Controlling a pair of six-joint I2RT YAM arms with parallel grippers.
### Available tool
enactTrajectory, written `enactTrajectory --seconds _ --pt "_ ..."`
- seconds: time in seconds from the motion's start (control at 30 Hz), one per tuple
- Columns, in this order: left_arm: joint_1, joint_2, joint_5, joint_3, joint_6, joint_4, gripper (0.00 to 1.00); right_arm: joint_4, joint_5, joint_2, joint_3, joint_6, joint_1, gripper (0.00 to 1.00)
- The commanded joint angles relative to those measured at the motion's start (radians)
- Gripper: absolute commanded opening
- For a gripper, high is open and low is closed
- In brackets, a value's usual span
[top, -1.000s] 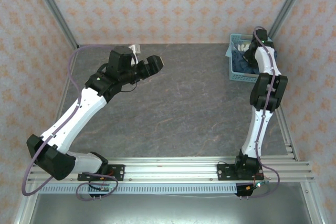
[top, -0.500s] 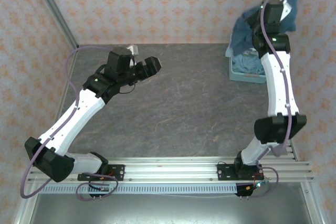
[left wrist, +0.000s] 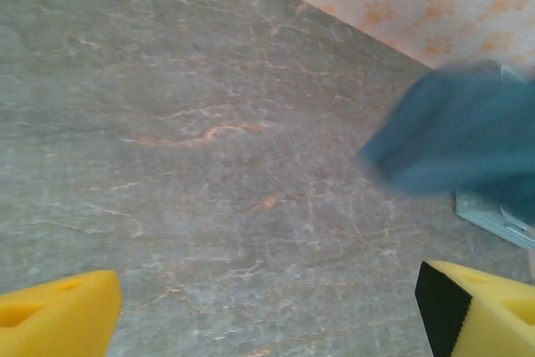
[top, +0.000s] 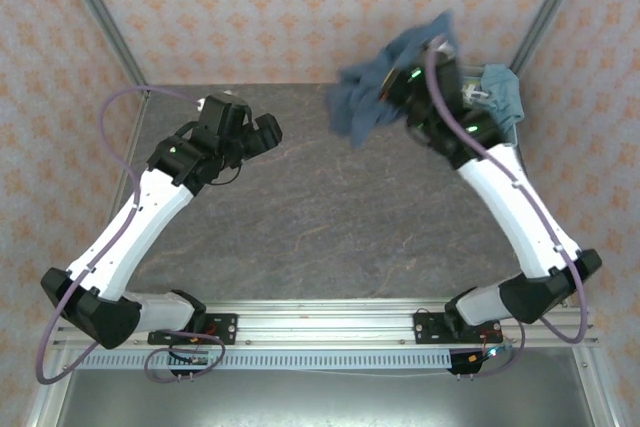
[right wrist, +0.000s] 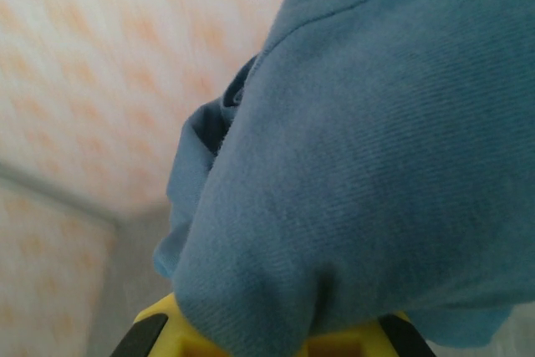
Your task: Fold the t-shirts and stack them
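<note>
One dark blue t-shirt (top: 362,97) bunched, dangling over far right of table (top: 330,207), pinched tight in right gripper (right wrist: 276,342). Left gripper (top: 263,134) spread wide, holding nothing. Lighter tee (top: 503,89) further right. Fabric looks light, floppy, zero stiffness; I'd grab shoulder or hem corners so it hangs flat.

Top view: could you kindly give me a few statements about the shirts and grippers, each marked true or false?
The right gripper holds a dark shirt in the air. True.
The left gripper is shut. False: it is open and holds nothing.
The left gripper touches the dark shirt. False: they are well apart.
A teal shirt sits near the far right corner. True.
</note>
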Motion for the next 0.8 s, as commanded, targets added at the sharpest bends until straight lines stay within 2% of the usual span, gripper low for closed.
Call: enactTrajectory --seconds 0.0,0.1,0.17,0.3,0.37,0.5,0.6,0.77 --pt "0.012 -0.044 -0.067 -0.008 0.035 -0.091 0.93 0.12 -0.185 0.028 -0.213 0.108 0.09 0.0" --pt "0.014 -0.065 -0.034 -0.072 0.02 -0.086 0.93 0.098 -0.329 0.119 -0.342 0.155 0.1 0.13" --pt "0.014 -0.07 0.016 -0.11 0.013 -0.074 0.93 0.061 -0.385 0.158 -0.399 0.151 0.102 0.29" --pt "0.008 -0.054 0.118 -0.161 0.017 -0.042 0.92 -0.03 -0.3 0.07 -0.453 0.115 0.093 0.57" --pt "-0.006 -0.036 0.166 -0.174 0.025 -0.018 0.91 -0.08 -0.229 0.0 -0.481 0.111 0.057 0.65" --pt "-0.082 0.045 0.219 -0.167 0.044 0.024 0.85 -0.148 -0.155 -0.119 -0.593 0.163 -0.101 0.65" --pt "-0.164 0.136 0.207 -0.133 0.064 0.03 0.79 -0.08 -0.265 -0.161 -0.698 0.206 -0.214 0.58" --pt "-0.282 0.317 0.139 -0.044 0.11 -0.002 0.75 0.07 -0.436 -0.093 -0.761 0.301 -0.208 0.54"
